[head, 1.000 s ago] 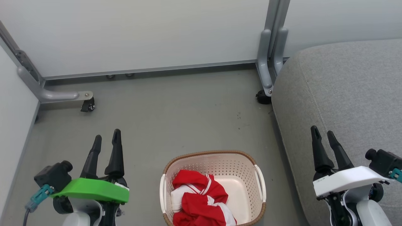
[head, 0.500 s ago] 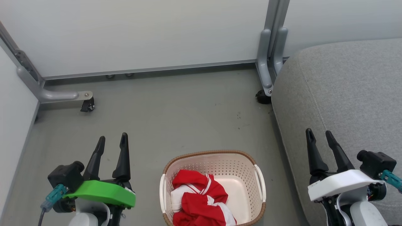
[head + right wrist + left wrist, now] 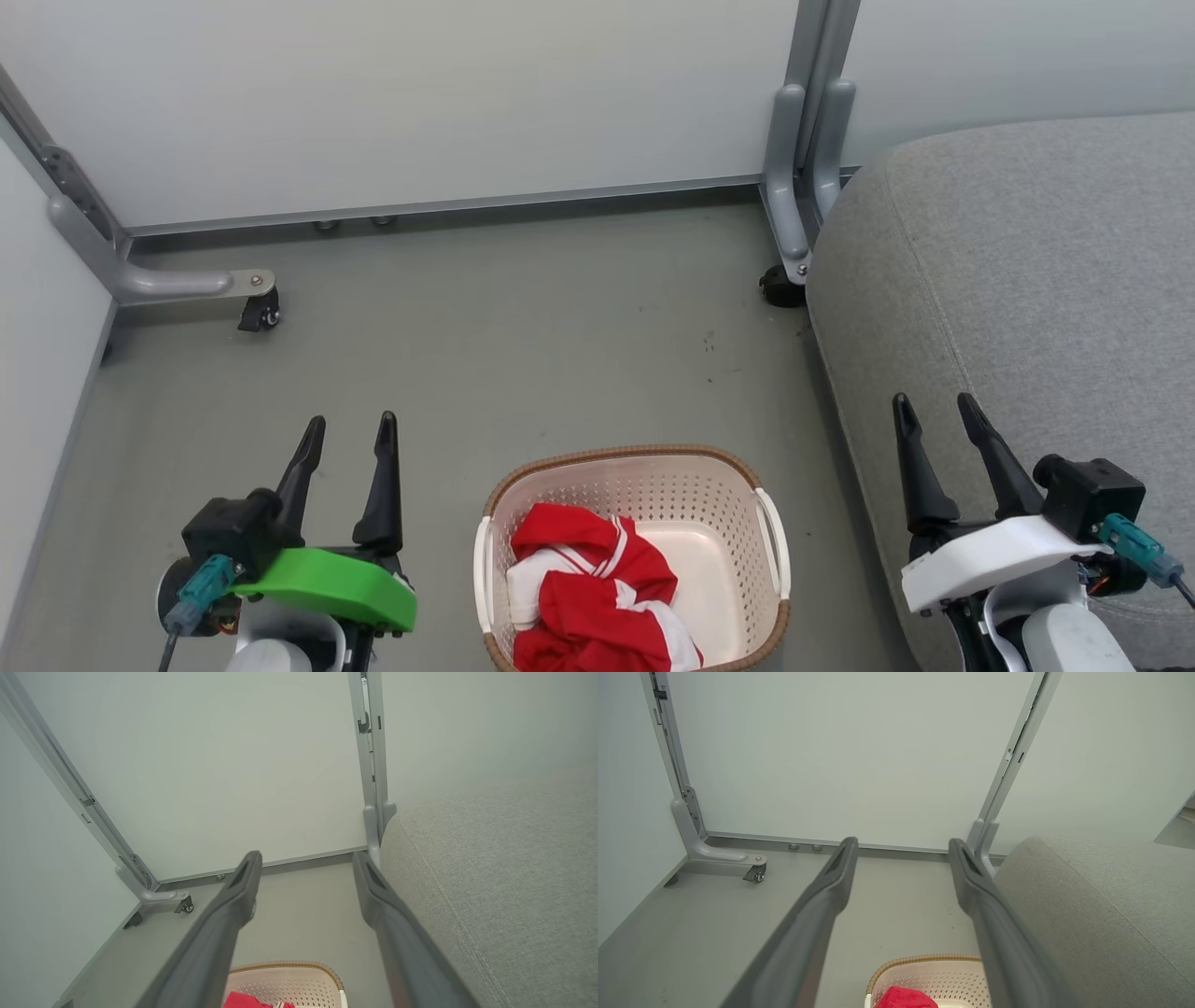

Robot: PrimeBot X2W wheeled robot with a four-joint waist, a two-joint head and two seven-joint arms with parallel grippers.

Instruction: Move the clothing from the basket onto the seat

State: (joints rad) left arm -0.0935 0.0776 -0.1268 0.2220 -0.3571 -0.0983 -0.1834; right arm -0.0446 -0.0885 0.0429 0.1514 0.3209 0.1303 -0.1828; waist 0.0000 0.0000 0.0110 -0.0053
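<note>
The cream basket (image 3: 738,485) with a brown rim stands on the floor at the bottom centre of the head view. Crumpled red and white clothing (image 3: 593,593) lies in its left half. The big grey seat (image 3: 1027,280) rises on the right. My left gripper (image 3: 352,429) hangs open and holds nothing, left of the basket. My right gripper (image 3: 934,406) is open too, above the seat's left edge. The left wrist view catches the basket (image 3: 924,975), a bit of red clothing (image 3: 906,998) and the seat (image 3: 1087,914). In the right wrist view the basket (image 3: 289,982) lies low between the fingers.
Pale partition panels close off the back and left. A grey metal foot with a caster (image 3: 257,308) sits at the back left, and a twin post with a black caster (image 3: 780,285) stands against the seat's corner. Bare grey floor (image 3: 523,355) lies beyond the basket.
Both grippers have drawn back toward the bottom of the head view. The left one has shifted right toward the basket, the right one left. Basket and clothing lie as before.
</note>
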